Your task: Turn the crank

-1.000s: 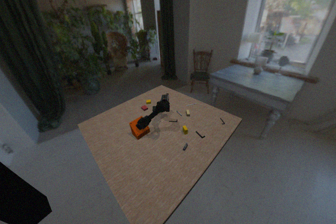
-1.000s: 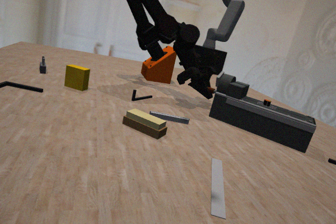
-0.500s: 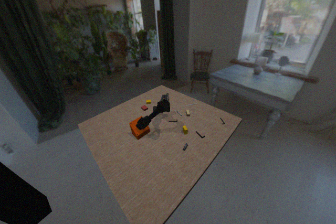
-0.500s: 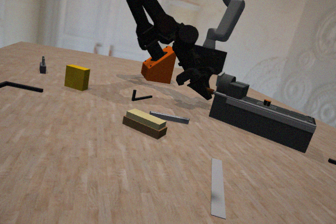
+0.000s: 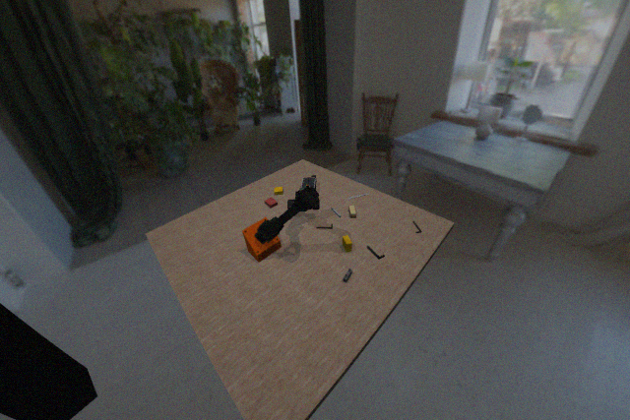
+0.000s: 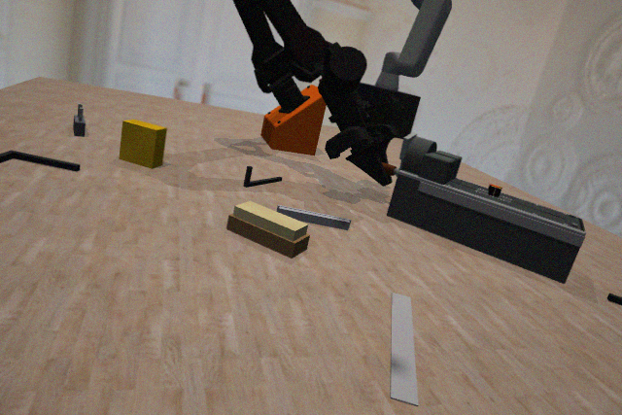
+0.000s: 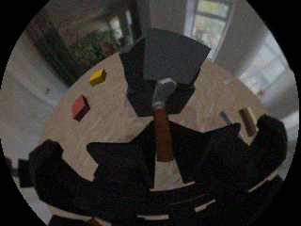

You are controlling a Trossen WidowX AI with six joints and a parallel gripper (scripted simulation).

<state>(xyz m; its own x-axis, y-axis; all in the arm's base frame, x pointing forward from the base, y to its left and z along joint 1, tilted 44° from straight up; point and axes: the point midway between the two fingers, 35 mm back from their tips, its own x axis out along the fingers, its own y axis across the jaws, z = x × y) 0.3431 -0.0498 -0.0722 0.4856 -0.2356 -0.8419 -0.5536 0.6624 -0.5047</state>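
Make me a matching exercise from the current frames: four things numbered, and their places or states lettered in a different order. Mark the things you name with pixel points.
1. crank handle [image 6: 388, 168] [image 7: 163, 137]
2. yellow block [image 5: 346, 243] [image 6: 141, 144]
3. cream-topped brown block [image 6: 267, 229] [image 7: 248, 121]
4. flat pale strip [image 6: 403, 350]

A. lying flat, nearest the exterior camera
B. between the gripper's fingers
C. beside the grey bar
D. standing upright on the table, farther from the machine than the cream-topped brown block is

Pairs: 1-B, 2-D, 3-C, 4-A

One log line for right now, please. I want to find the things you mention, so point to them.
fingers [image 6: 387, 177]: shut on brown crank handle [image 6: 388, 168] [image 7: 163, 137] | machine [image 6: 482, 229] [image 7: 162, 56]: upright on table | pointer level with marks: cannot tell | handle release: not done
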